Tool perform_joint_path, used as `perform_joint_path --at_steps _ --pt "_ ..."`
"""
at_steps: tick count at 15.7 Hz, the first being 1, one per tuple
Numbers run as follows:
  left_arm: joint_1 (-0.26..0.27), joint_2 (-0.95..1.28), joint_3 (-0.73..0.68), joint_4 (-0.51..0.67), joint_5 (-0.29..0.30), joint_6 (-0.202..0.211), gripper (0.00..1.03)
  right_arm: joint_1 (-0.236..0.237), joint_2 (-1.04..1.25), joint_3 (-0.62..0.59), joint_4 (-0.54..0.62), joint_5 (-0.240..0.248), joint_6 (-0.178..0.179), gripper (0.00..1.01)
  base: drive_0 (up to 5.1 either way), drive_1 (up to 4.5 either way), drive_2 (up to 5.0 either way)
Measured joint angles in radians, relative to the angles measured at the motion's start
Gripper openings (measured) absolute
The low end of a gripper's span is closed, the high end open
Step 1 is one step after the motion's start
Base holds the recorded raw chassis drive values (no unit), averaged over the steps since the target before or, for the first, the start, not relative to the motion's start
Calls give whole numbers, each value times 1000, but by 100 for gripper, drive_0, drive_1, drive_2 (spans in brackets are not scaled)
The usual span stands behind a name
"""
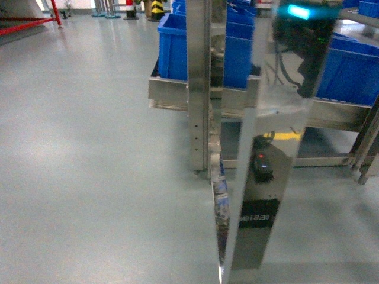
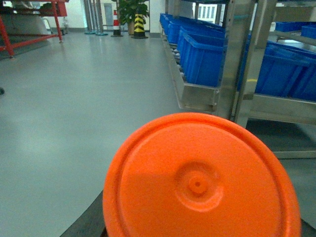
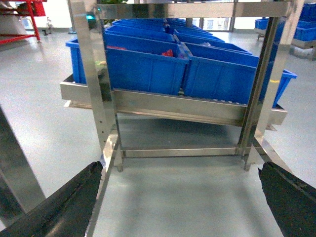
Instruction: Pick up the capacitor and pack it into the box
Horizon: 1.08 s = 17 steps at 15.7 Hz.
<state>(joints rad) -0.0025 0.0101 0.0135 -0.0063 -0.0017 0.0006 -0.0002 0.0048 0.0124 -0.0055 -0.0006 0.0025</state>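
The head view is looking down at a grey floor (image 1: 89,165), and a shiny steel post (image 1: 263,177) of the rack is standing very near the camera and is hiding much of the middle of the scene. Behind it, blue bins (image 1: 177,44) are sitting on a steel shelf (image 1: 172,94), and more blue bins are showing at the far right, partly cut off by the frame edge. No arm is showing in this view. In the left wrist view, a big orange round capacitor (image 2: 197,182) is filling the lower part of the picture; its lower edge is cut off, and whatever is below it is hidden, so I cannot tell if the left fingers are apart or together. Beyond the capacitor, the rack with blue bins (image 2: 205,57) is running away to the far right. In the right wrist view, the two dark fingers (image 3: 64,207) of the right gripper (image 3: 177,217) are standing wide apart at the left and right lower corners, with nothing between them, only floor. Ahead of them the steel rack frame (image 3: 98,94) is holding a row of blue bins (image 3: 143,66), and something small and red (image 3: 169,52) is lying in one bin, too small to make out. The pink box is not showing in any view.
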Motion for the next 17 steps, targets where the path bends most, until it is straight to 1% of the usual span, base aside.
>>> perform_joint_path --at_steps 9,13,17 --pt "0 0 0 -1 -1 0 44 0 0 0 1 0 0 98 -484 251 251" --pt "0 0 0 -1 1 0 44 0 0 0 0 0 0 98 -470 147 359" --pt "0 0 0 -2 1 0 44 0 0 0 1 0 0 98 -495 246 246"
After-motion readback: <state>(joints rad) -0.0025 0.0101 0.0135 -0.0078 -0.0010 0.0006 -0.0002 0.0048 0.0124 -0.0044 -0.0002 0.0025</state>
